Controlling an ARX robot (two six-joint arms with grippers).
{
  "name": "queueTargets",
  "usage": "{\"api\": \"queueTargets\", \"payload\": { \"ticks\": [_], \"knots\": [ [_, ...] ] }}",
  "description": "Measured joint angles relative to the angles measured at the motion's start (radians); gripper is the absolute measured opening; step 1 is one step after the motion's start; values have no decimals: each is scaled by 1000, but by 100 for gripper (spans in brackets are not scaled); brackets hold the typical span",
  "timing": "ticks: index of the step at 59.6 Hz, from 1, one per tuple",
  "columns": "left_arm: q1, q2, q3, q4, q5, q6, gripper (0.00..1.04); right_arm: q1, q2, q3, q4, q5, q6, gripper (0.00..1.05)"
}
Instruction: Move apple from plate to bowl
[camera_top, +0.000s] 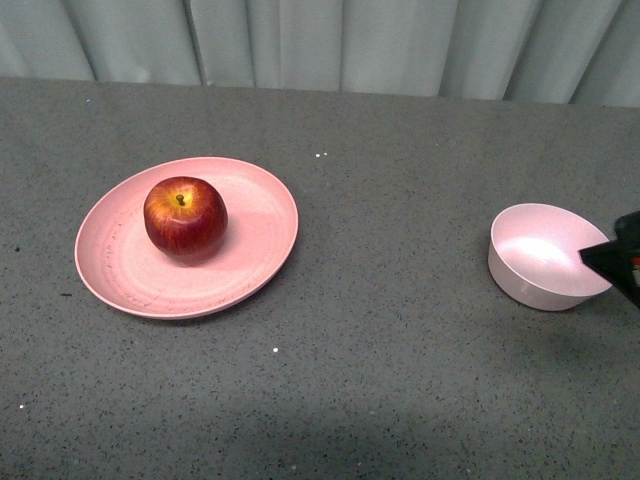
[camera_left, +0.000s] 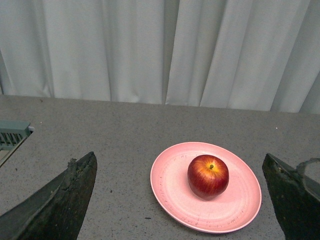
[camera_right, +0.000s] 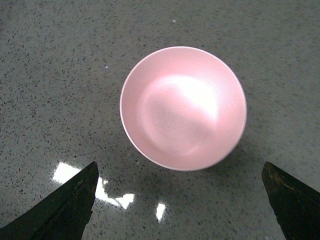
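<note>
Fingers (camera_left: 60, 200) spread; left gripper (camera_left: 179, 156) faces apple (camera_left: 208, 176); right gripper (camera_right: 180, 165) above bowl (camera_right: 183, 107)

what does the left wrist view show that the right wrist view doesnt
Only the left wrist view: the apple sitting on the plate, with a pale curtain behind the table's far edge. Only the right wrist view: the bowl, empty and seen from above, with bright glare patches on the surface near it. Both: the same grey speckled tabletop, and each arm's own gripper, the left gripper and the right gripper, open and holding nothing.
</note>
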Motion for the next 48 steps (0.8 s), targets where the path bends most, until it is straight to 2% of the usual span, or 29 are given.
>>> {"api": "queueTargets", "payload": {
  "ticks": [13, 39, 43, 48],
  "knots": [
    [0, 0, 0, 0, 0, 0, 98, 54, 212, 162, -60, 20, -33, 95],
    [0, 0, 0, 0, 0, 0, 98, 94, 450, 356, -132, 33, -35, 95],
    [0, 0, 0, 0, 0, 0, 98, 97, 460, 374, -137, 38, -32, 88],
    [0, 0, 0, 0, 0, 0, 98, 100, 470, 392, -146, 38, -32, 72]
  ]
}}
